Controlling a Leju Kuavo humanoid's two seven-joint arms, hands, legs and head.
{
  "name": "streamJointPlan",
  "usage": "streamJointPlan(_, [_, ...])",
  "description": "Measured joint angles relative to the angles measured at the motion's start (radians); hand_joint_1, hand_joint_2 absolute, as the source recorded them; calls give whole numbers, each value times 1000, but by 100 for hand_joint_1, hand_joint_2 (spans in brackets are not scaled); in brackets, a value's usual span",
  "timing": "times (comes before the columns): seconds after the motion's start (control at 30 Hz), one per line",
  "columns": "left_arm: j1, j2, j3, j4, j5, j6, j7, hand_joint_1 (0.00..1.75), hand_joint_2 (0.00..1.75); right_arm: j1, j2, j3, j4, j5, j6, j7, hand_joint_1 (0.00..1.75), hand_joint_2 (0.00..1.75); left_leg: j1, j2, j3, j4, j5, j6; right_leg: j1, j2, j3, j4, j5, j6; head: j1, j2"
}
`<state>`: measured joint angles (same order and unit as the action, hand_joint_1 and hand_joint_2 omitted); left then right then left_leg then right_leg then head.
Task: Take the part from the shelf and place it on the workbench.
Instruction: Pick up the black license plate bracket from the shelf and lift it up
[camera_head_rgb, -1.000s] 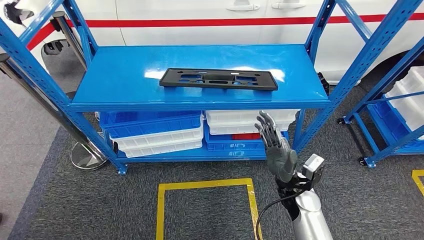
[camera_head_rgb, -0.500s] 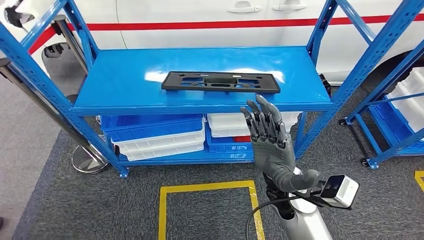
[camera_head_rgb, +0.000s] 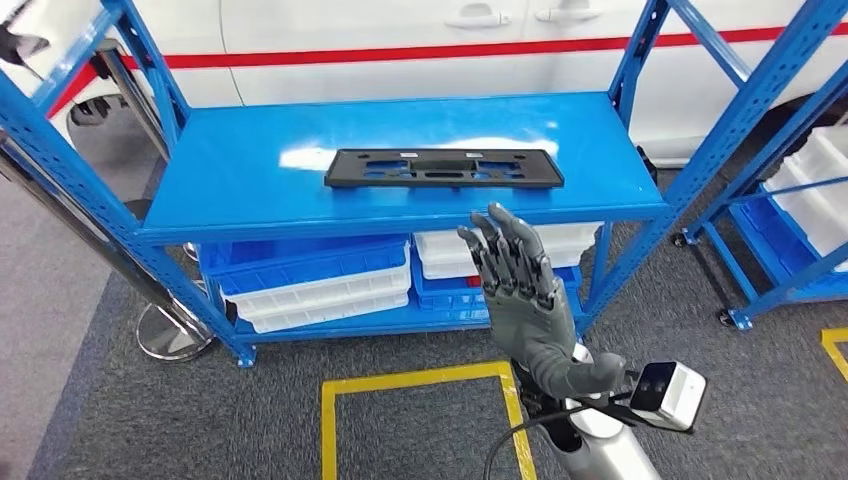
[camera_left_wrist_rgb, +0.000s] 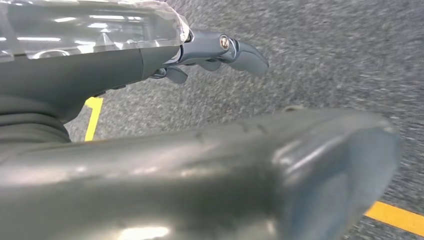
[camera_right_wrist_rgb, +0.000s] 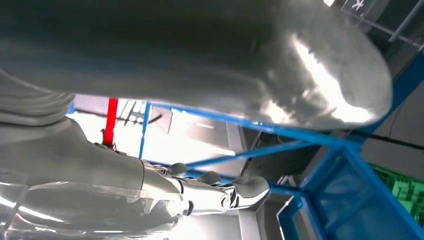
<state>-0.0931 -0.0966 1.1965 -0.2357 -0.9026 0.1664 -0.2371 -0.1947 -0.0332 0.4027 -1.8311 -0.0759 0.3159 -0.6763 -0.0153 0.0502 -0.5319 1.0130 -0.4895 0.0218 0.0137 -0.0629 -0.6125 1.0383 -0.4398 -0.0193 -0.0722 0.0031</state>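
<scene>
One flat black rectangular plastic part (camera_head_rgb: 443, 168) with cut-out slots lies on the top board of the blue metal shelf (camera_head_rgb: 250, 160), just above the centre of the head view. We see our right hand (camera_head_rgb: 520, 290) raised in the lower middle of the frame, in front of the shelf edge, fingers spread and holding nothing, apart from the part. Our left hand (camera_left_wrist_rgb: 220, 50) hangs over grey carpet (camera_left_wrist_rgb: 325, 60), nothing in it; it is open.

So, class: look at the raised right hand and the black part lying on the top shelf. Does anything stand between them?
Nothing visible does. The right hand is raised in front of the shelf's front edge, fingers spread and empty. The black part lies flat just beyond, with bare blue shelf around it.
</scene>
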Motion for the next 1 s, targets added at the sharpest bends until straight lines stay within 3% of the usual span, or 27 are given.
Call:
streamJointPlan(0.07, [-2,0,1,1,-4,-5,-3,0,0,-2,0,2,1,2,-8,2,0,0,-2,16,4,-2,-7,-9,-3,17,3,-11,-1,-3,0,0])
streamJointPlan(0.13, [-3,1,1,1,-6,-10,-6,0,0,-3,0,2,2,4,-13,3,0,0,0,3,-3,28,-31,-19,-13,35,10,-21,1,-9,0,0])
streamJointPlan(0.17, [-4,1,1,1,-7,-11,-8,0,0,-3,0,3,2,5,-13,3,0,0,3,-11,-22,72,-55,-25,-18,43,15,-25,2,-11,0,0])
streamJointPlan(0.23, [-3,0,1,1,-8,-13,-10,0,0,-2,-1,3,5,6,-14,4,0,0,13,-33,-90,205,-109,-36,-20,63,18,-26,0,-14,0,0])
streamJointPlan(0.27, [-1,0,1,1,-8,-14,-11,0,0,1,-1,4,7,7,-14,4,0,0,18,-36,-122,259,-122,-41,-20,72,19,-25,-2,-14,0,0])
streamJointPlan(0.3, [0,1,1,1,-7,-14,-12,0,0,4,-1,4,10,9,-15,4,0,0,22,-38,-142,283,-115,-44,-21,81,21,-25,-4,-14,0,0])
streamJointPlan(0.33, [0,1,1,1,-7,-15,-14,0,0,6,-1,4,12,14,-18,4,0,0,25,-39,-143,264,-87,-47,-22,89,25,-24,-6,-12,0,0])
streamJointPlan(0.4, [-1,2,1,1,-6,-16,-18,0,0,11,-1,4,16,27,-27,3,0,0,29,-40,-99,138,-1,-49,-25,99,37,-23,-15,-4,0,0])
streamJointPlan(0.47, [-3,3,1,1,-6,-17,-21,0,0,12,-1,4,19,36,-33,1,0,0,28,-45,-56,32,41,-43,-24,105,42,-19,-24,7,0,0])
streamJointPlan(0.57, [-4,3,1,1,-6,-18,-23,0,0,13,-1,5,20,39,-34,0,0,0,25,-49,-49,9,40,-22,-22,106,40,-20,-26,25,0,0])
streamJointPlan(0.63, [-4,3,1,1,-7,-19,-23,0,0,15,-2,5,20,42,-36,0,0,0,28,-48,-42,-1,43,-7,-23,96,34,2,-43,36,0,0])
streamJointPlan(0.67, [-4,4,1,1,-8,-20,-22,0,0,16,-2,5,20,44,-37,-1,0,0,29,-47,-38,-6,43,-1,-24,88,17,41,-65,40,0,0])
streamJointPlan(0.73, [-5,4,1,1,-10,-22,-19,0,0,20,-5,5,23,48,-38,-1,0,0,26,-45,-34,-8,41,7,-26,75,-52,173,-123,45,0,0])
streamJointPlan(0.77, [-5,5,1,1,-10,-23,-17,0,0,23,-6,5,26,49,-38,-1,0,0,25,-44,-33,-8,39,9,-27,73,-88,236,-142,47,0,0])
streamJointPlan(0.8, [-4,5,1,1,-11,-24,-16,0,0,26,-7,5,29,49,-39,-1,0,0,24,-44,-31,-8,36,9,-27,71,-111,269,-143,48,0,0])
streamJointPlan(0.83, [-4,5,1,1,-11,-25,-15,0,0,27,-8,5,33,49,-39,-1,0,0,23,-43,-28,-8,34,9,-27,71,-114,264,-123,46,0,0])
streamJointPlan(0.87, [-3,5,1,2,-11,-27,-15,0,0,28,-9,5,36,49,-39,-1,0,0,22,-43,-23,-8,30,9,-27,70,-97,219,-88,43,0,0])
streamJointPlan(0.93, [-4,4,1,2,-11,-28,-14,0,0,27,-9,6,40,49,-40,-1,0,0,18,-44,-13,-6,21,4,-22,65,-36,82,-14,32,0,0])
streamJointPlan(1.0, [-4,4,1,2,-11,-29,-14,0,0,25,-9,7,43,50,-40,-1,0,0,14,-43,-11,-4,13,-5,-17,61,0,-2,9,23,0,0])
